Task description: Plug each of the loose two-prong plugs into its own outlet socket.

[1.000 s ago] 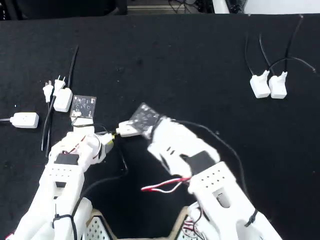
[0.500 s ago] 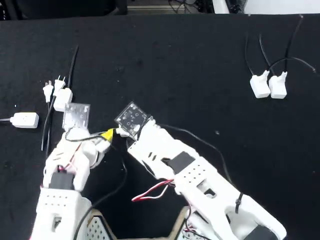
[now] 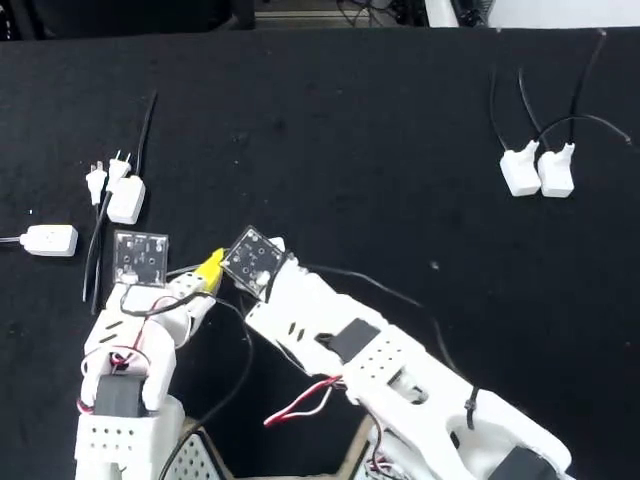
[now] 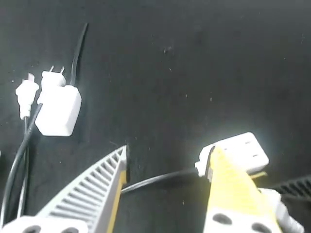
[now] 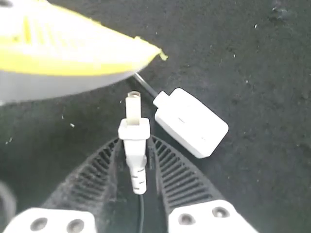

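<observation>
Loose plug (image 3: 96,182), small and white, lies at the left side of the black worktop (image 3: 330,120) in the high view, just beside a pronged white block (image 3: 125,200) and among thin black cables (image 3: 145,125); a white outlet socket (image 3: 48,240) sits near them at the edge; a pair of white blocks (image 3: 520,172), touching and each trailing a dark cable, lies well apart at the far right; the left arm (image 3: 125,345) and the right arm (image 3: 350,345) converge left of centre, the left arm's yellow finger (image 3: 210,265) just beside the right arm's wrist board

Left wrist view: the left hand (image 4: 166,153) is spread wide with nothing between its jaws; the tip of the yellow finger (image 4: 233,189) is above a white socket block (image 4: 243,153), whose two slots face up and whose black cable runs back between the jaws; the grey finger (image 4: 97,189) stands apart from it; the loose plug (image 4: 24,92) and the pronged white block (image 4: 58,109) lie farther off, side by side

Right wrist view: the right hand (image 5: 134,143) is closed around a gripped plug (image 5: 133,128), white, its prongs pointing away from the wrist; the socket block (image 5: 192,121) lies just beside the prongs, not joined to them; the yellow finger (image 5: 73,43) of the left hand crosses just beyond the prong tips
</observation>
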Tool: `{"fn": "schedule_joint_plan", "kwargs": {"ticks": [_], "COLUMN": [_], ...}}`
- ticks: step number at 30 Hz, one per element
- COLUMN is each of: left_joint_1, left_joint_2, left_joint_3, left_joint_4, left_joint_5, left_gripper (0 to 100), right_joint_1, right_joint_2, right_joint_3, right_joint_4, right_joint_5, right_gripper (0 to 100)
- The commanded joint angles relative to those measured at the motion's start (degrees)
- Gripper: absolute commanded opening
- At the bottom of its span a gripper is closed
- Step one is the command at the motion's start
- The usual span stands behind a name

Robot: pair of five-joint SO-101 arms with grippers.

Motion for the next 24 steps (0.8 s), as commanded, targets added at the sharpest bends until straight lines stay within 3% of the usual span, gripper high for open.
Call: {"fn": "schedule_joint_plan", "kwargs": {"ticks": [1, 6, 24], "left_joint_1": [2.0, 7.3, 7.4], "left_joint_2": [-0.6, -0.6, -0.6], "left_joint_3": [-0.7, 0.5, 1.3], "left_joint_4": [-0.4, -0.8, -0.8], "left_joint_5": [0.7, 0.2, 0.0], "left_gripper": [27, 27, 27], "right_joint_1": [-1.6, -4.0, 0.2], "right_joint_2": [0.3, 0.3, -2.2], "right_joint_3": [-0.1, 0.0, 0.0], "right_joint_4": [-2.4, -2.3, -1.9], "right_joint_5": [-0.5, -0.5, -1.0], "right_gripper": [1.1, 1.1, 1.1]}}
